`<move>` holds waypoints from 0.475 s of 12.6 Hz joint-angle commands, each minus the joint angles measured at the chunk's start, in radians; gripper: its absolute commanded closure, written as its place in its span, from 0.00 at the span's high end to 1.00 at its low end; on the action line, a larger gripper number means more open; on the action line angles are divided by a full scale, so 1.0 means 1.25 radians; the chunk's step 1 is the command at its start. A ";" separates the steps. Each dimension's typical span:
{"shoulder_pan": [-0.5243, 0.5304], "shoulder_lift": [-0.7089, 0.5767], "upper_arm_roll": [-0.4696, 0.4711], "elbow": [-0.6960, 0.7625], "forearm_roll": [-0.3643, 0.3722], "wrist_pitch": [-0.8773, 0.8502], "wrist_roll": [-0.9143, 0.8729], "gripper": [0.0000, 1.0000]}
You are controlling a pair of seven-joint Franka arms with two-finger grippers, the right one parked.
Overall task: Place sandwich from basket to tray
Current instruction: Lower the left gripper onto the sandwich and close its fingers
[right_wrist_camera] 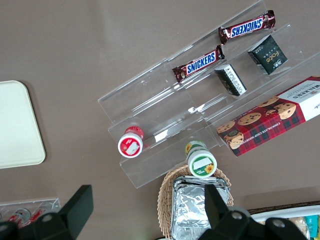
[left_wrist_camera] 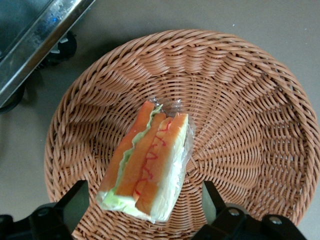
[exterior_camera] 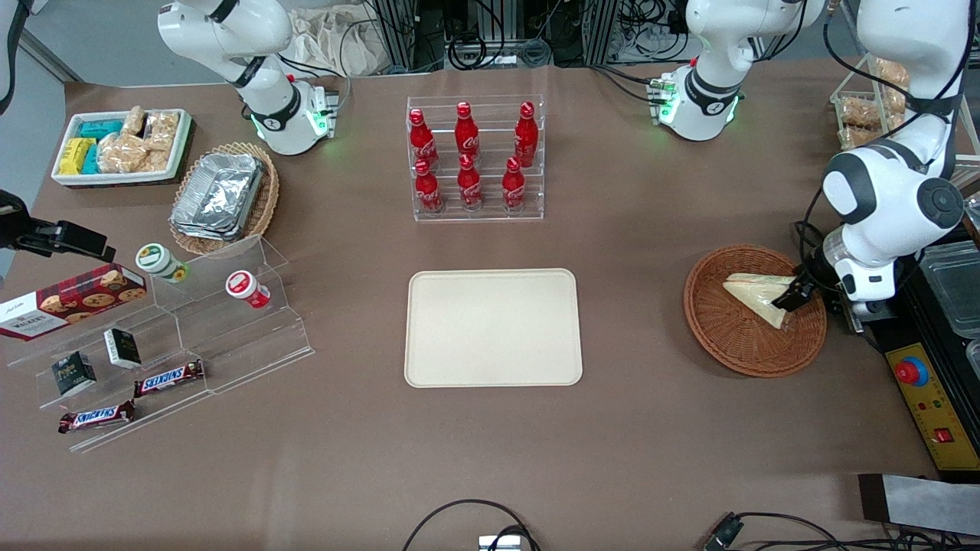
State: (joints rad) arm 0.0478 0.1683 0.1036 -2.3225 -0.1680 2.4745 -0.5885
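The wrapped triangular sandwich (exterior_camera: 758,295) lies in the round reddish-brown basket (exterior_camera: 727,337) toward the working arm's end of the table. In the left wrist view the sandwich (left_wrist_camera: 147,165) shows orange and green filling, resting on the basket's weave (left_wrist_camera: 240,125). My left gripper (exterior_camera: 792,295) hangs low over the basket at the sandwich's end; its fingers (left_wrist_camera: 75,202) stand open above the sandwich, not touching it. My left gripper (left_wrist_camera: 144,207) is above the sandwich's lettuce end. The cream-beige tray (exterior_camera: 493,327) lies flat at the table's middle.
A clear rack of red bottles (exterior_camera: 476,157) stands farther from the front camera than the tray. A control box with a red button (exterior_camera: 919,383) and a metal container (exterior_camera: 953,287) sit beside the basket. A tan basket of foil containers (exterior_camera: 223,195), a snack tub (exterior_camera: 122,145) and an acrylic stand (exterior_camera: 176,337) lie toward the parked arm's end.
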 commanded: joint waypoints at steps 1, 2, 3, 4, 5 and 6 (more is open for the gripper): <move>-0.001 0.011 -0.001 -0.009 -0.013 0.030 -0.007 1.00; -0.001 0.014 -0.001 -0.010 -0.013 0.032 -0.007 1.00; -0.003 0.017 -0.001 -0.010 -0.013 0.037 -0.007 1.00; -0.003 0.020 -0.001 -0.012 -0.013 0.045 -0.007 0.99; -0.003 0.027 -0.001 -0.012 -0.020 0.053 -0.007 0.98; -0.004 0.031 -0.001 -0.012 -0.025 0.059 -0.007 0.97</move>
State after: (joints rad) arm 0.0474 0.1983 0.1035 -2.3249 -0.1790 2.5078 -0.5889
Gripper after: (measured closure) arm 0.018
